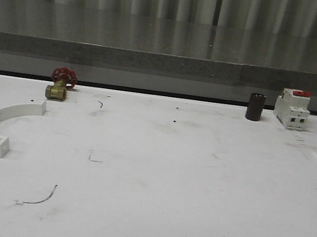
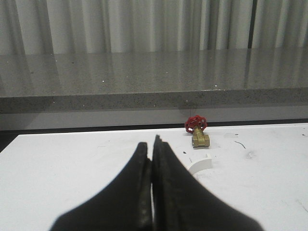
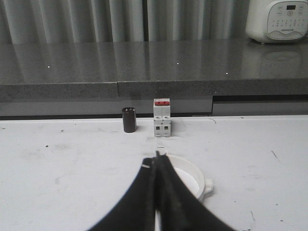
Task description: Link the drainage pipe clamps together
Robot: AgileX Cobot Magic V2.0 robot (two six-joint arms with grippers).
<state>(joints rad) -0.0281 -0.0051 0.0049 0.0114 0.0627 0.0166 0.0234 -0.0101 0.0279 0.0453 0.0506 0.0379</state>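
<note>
White table (image 1: 168, 173): both arms' fingers (image 2: 153, 159) pressed together, empty; clamp halves (image 1: 4, 122) just beyond tips.

The clamp halves (image 1: 4, 122) (image 3: 190, 175) are looking like matt white plastic. The valve (image 1: 57, 91) is showing brass under a red handwheel. The table (image 1: 167, 179) is appearing matt white, scuffed; the rear counter (image 1: 157, 50) is gleaming like polished speckled stone.

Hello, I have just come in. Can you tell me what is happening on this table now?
Nothing is being held yet. Both grippers, left and right, are shut and empty above the white table. One half-ring pipe clamp lies at the left, near a brass valve; the other clamp lies far to the right, just beyond the right gripper. A circuit breaker and a dark cylinder stand at the back. The clamps are not connected.
</note>
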